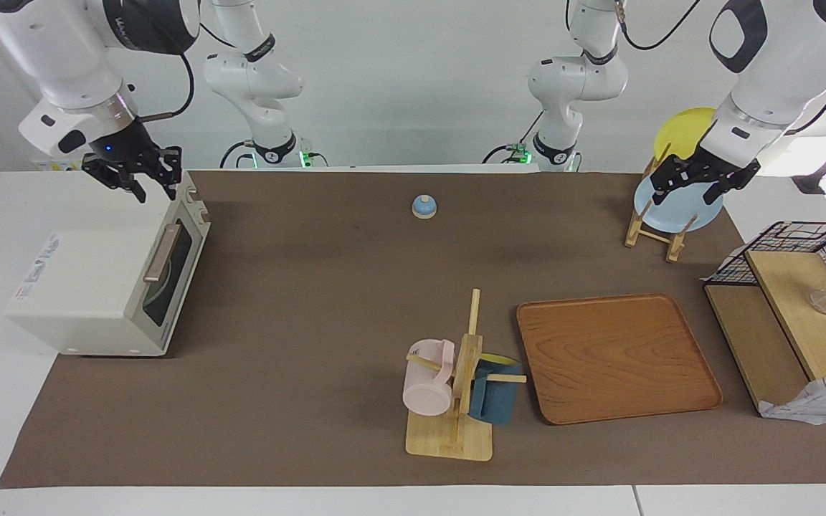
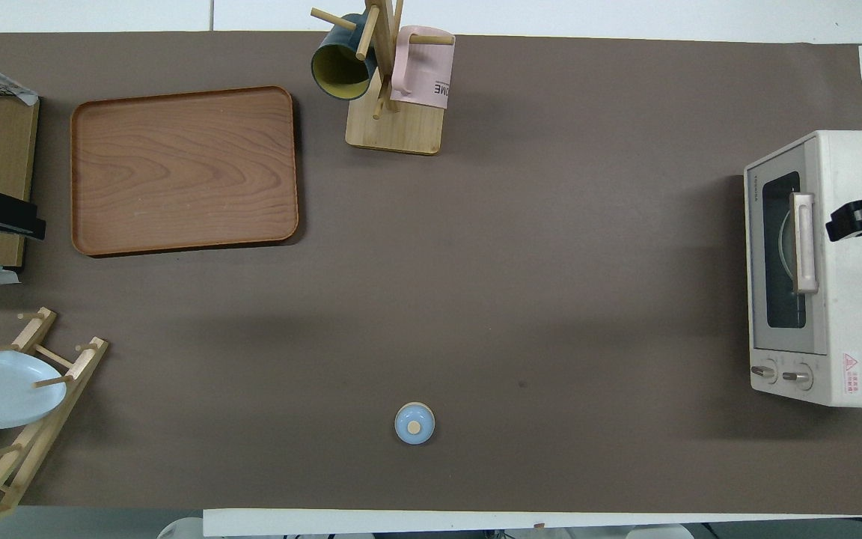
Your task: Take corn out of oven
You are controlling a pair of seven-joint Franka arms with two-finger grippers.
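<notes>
We see oven (image 1: 108, 287) at right arm's end of table, door shut, handle (image 1: 162, 252) untouched; corn not visible through dark glass. Right gripper (image 1: 142, 180) hangs over oven's top near door side, fingers spread, empty. Left gripper (image 1: 700, 183) hangs near plate rack (image 1: 653, 229) at other end, spread, empty. Tray (image 1: 617, 358), mug stand (image 1: 456, 401) well apart from both.

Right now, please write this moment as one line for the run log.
oven: door closed | corn: not visible | right gripper: over oven top, open | left gripper: near plate rack, waiting
</notes>
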